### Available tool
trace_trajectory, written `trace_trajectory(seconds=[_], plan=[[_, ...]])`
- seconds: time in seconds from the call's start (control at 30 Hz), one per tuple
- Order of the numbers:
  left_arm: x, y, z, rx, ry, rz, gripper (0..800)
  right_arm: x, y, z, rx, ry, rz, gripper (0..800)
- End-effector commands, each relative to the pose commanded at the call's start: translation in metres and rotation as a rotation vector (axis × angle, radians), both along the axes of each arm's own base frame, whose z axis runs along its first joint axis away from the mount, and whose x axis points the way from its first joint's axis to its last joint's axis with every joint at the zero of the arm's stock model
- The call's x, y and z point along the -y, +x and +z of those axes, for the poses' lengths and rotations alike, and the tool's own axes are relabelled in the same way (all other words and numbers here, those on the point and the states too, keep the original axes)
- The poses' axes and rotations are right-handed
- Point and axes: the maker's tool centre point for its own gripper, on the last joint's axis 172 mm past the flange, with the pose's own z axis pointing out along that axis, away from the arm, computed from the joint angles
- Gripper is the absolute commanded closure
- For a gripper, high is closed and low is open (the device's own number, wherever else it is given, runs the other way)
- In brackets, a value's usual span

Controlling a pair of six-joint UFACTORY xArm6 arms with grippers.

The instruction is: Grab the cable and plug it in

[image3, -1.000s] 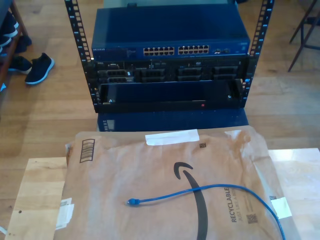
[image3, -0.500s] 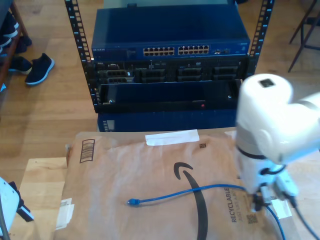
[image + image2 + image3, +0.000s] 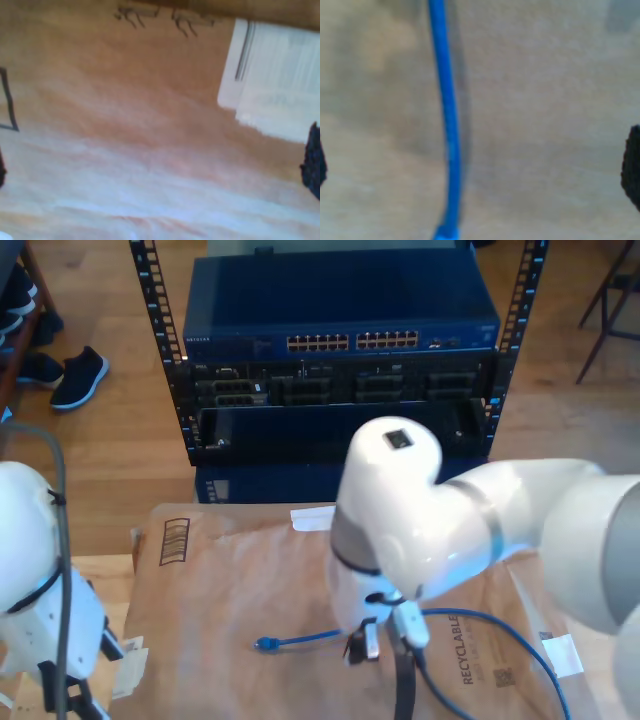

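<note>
Hovering over the thin bright blue network cable (image 3: 451, 150), my second gripper (image 3: 480, 170) has its jaws spread wide, nothing between them but the cable, which lies across the brown paper mailer (image 3: 230, 590). My first gripper (image 3: 160, 165), jaws also wide, hangs above the mailer's white label (image 3: 280, 95).

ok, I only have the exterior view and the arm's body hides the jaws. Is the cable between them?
Observer: Yes. In the second wrist view the cable runs between the fingers of my second gripper, touching neither.
Operator: Jaws open?
Observer: Open wide; the cable lies nearer one finger than the other.
Operator: And the other arm?
Observer: My first gripper is open over the brown paper packet, with a white label near one finger.
</note>
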Motion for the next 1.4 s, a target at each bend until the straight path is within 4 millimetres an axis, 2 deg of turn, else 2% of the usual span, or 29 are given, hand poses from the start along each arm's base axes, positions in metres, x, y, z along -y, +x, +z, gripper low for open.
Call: trace_trajectory(seconds=[0.13, 0.27, 0.37, 0.5, 0.63, 0.77, 0.87, 0.93, 1.03, 1.13, 1.27, 1.33, 1.4], plan=[[0.014, 0.003, 0.001, 0.004, -0.008, -0.014, 0, -0.017, -0.007, -0.012, 0.009, 0.001, 0.001, 27], [0.014, 0.004, 0.002, 0.006, -0.007, -0.012, 0, -0.016, -0.007, -0.018, 0.006, -0.007, 0.005, 28], [0.014, 0.005, 0.003, 0.009, -0.007, -0.012, 0, -0.017, -0.003, -0.023, 0.015, -0.002, 0.0, 80], [0.014, 0.005, 0.002, 0.009, -0.007, -0.01, 0, -0.019, 0.003, -0.034, 0.013, -0.009, -0.002, 88], [0.013, 0.007, 0.002, 0.018, -0.004, -0.009, 0, -0.02, 0.004, -0.036, 0.01, -0.011, -0.004, 132], [0.013, 0.008, 0.001, 0.015, -0.004, -0.009, 0, -0.02, 0.007, -0.035, 0.014, -0.009, -0.01, 239], [0.013, 0.008, -0.002, 0.004, -0.006, -0.007, 0, -0.019, 0.013, -0.032, 0.019, -0.003, -0.022, 377], [0.013, 0.007, -0.003, 0.001, -0.007, -0.007, 0, -0.022, 0.017, -0.029, 0.03, 0.005, -0.026, 500], [0.013, 0.008, -0.002, 0.002, -0.006, -0.007, 0, -0.028, 0.028, -0.025, 0.072, 0.034, -0.071, 739], [0.013, 0.009, -0.001, 0.004, -0.006, -0.008, 0, -0.031, 0.032, -0.023, 0.087, 0.046, -0.076, 790], [0.016, 0.022, 0.013, 0.033, -0.022, -0.002, 0, -0.029, 0.035, -0.016, 0.097, 0.056, -0.085, 798], [0.028, 0.032, 0.031, 0.049, -0.073, 0.018, 0, -0.029, 0.038, 0.009, 0.131, 0.088, -0.091, 798], [0.055, 0.037, 0.059, 0.021, -0.179, 0.031, 2, -0.007, 0.044, 0.032, 0.168, 0.116, -0.139, 798]])
